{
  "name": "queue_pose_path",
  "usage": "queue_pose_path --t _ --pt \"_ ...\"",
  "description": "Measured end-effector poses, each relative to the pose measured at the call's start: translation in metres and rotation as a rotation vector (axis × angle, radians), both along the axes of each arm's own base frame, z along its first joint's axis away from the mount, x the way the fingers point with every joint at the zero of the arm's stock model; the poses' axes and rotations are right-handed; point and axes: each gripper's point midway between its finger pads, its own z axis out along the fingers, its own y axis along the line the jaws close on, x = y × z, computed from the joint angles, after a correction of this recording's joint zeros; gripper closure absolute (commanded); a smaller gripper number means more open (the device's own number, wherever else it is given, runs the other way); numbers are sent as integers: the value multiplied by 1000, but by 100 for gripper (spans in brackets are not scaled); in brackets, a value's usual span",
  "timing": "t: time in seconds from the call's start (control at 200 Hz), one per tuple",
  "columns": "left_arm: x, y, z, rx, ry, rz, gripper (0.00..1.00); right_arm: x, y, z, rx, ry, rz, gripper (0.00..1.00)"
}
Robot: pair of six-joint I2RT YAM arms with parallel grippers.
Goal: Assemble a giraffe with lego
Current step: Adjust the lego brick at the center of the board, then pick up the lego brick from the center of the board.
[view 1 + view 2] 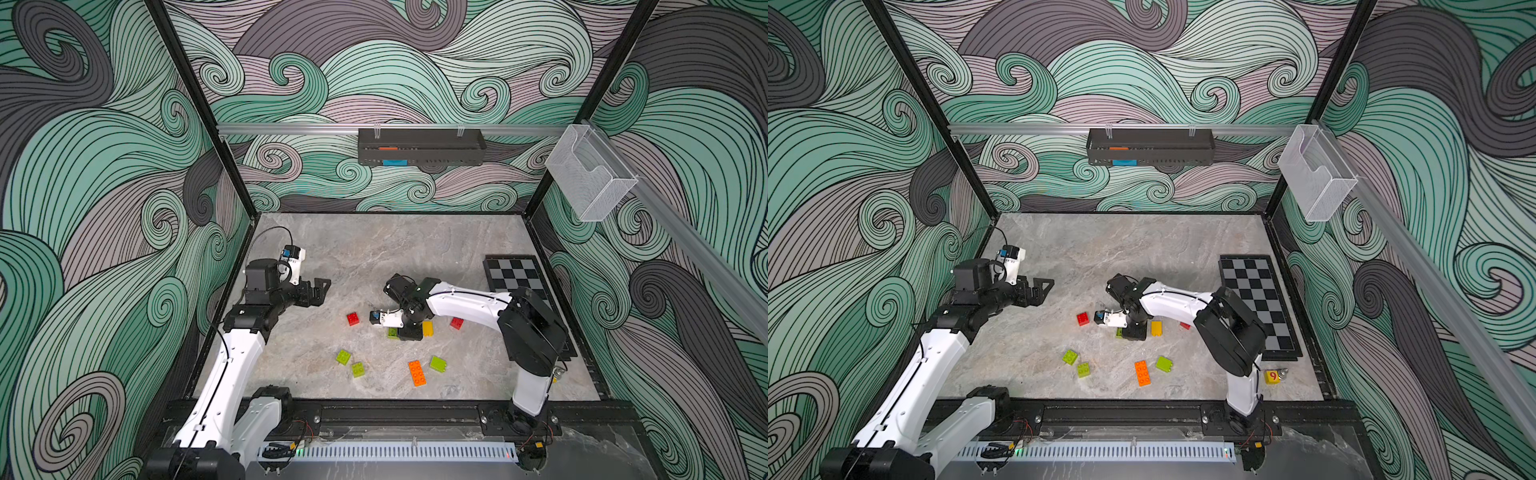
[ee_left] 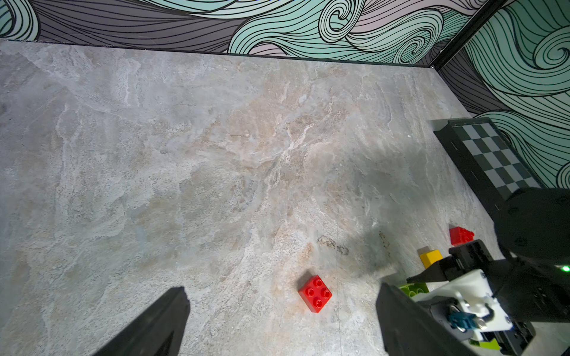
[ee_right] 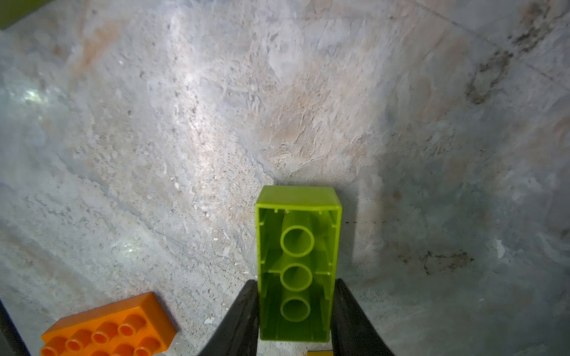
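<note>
**Right gripper lets go of the long lime brick while the other bricks lie loose**

The left gripper [image 1: 321, 291] hangs above the surface [image 1: 374, 249] with its jaws spread wide and nothing between them. Ahead of it and off to its right, its wrist view shows a red brick [image 2: 315, 293] lying studs up. In both top views that brick sits between the two grippers, nearer the right one.

To the left of the right gripper, toward the front rail [image 1: 395, 409], a small lime brick [image 1: 343, 357] and a second small lime brick [image 1: 358, 369] lie just beside each other without touching.

The right gripper [image 3: 295, 283] points down and is opening around the long lime brick [image 3: 297, 246]. Its fingers are at the two long sides, and the hollow underside faces the wrist camera. Whether the brick's far end touches the surface cannot be told.

Just right of this gripper stands a yellow brick [image 1: 427, 328], with a second red brick [image 1: 456, 323] further right. Between the gripper and the front rail lie the orange brick [image 1: 417, 372] and, near it, a third small lime brick [image 1: 438, 364].

Well to the gripper's right are a chessboard [image 1: 519, 278] and, in a top view, a yellow cube [image 1: 1272, 376] marked with a red 9
</note>
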Motion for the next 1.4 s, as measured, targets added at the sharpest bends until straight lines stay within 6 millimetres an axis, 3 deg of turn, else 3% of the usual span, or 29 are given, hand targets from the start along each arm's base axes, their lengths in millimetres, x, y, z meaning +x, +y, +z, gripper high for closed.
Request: queue_pose_path --t 0.12,0.17,0.245,0.345,0.445,0.58,0.665,0.941,1.401 --pt "0 -1 0 4 -1 -3 1 2 -1 -1 -6 -11 -1 45" --pt "0 -1 0 3 -2 -4 1 3 -1 0 -6 -13 0 35" --pt "0 -1 0 3 -2 -4 1 4 -1 4 -1 -26 -22 31" --pt "0 -1 0 4 -2 -5 1 11 -1 22 30 -64 -87 23" --pt "0 -1 0 2 -2 -7 1 23 -5 53 94 -119 -221 9" --pt "0 -2 0 2 -3 -8 1 44 -19 91 178 -175 -507 9" --pt "0 -2 0 1 -2 -8 1 51 -31 99 200 -168 -701 12" --pt "-1 -3 2 -4 -7 -14 1 48 -57 78 135 -87 -1176 17" --pt "-4 -9 7 -5 -24 -35 1 36 -79 19 0 1 -1498 26"
